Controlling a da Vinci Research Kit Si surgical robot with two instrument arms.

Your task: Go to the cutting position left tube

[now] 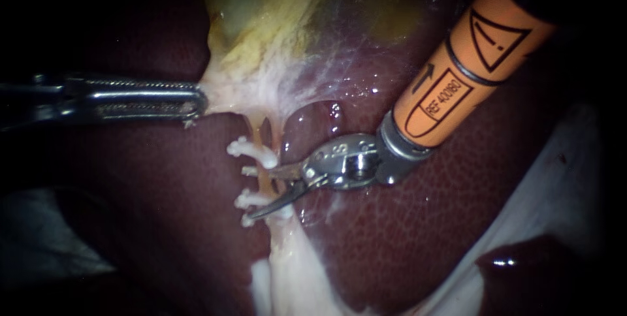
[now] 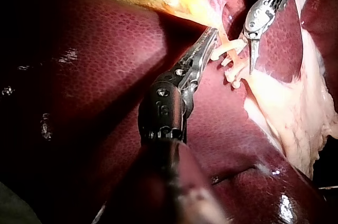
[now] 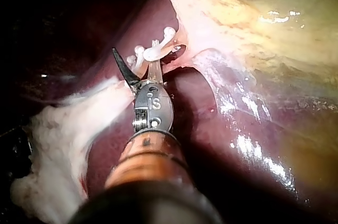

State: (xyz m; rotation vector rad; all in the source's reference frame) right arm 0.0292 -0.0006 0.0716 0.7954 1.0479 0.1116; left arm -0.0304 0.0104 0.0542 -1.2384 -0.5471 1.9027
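A white sheet [image 1: 565, 172] borders the liver [image 1: 405, 237]; beyond it the surroundings are dark. My right instrument [image 1: 264, 192] holds its end effector blades spread astride the left tube [image 1: 262, 179], between clips [image 1: 251, 151]. My left instrument [image 1: 194, 102] pinches the gallbladder [image 1: 261, 22] neck. Only the endoscope view shows the sheet.

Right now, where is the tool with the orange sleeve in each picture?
Endoscope view: right instrument enters from the upper right, open blades at the tube among the white clips.
Left wrist view: right instrument beyond the left instrument, blades beside the clips.
Right wrist view: right instrument rises from the bottom edge, blades open at the clips.
Shared landmark: the white clips.
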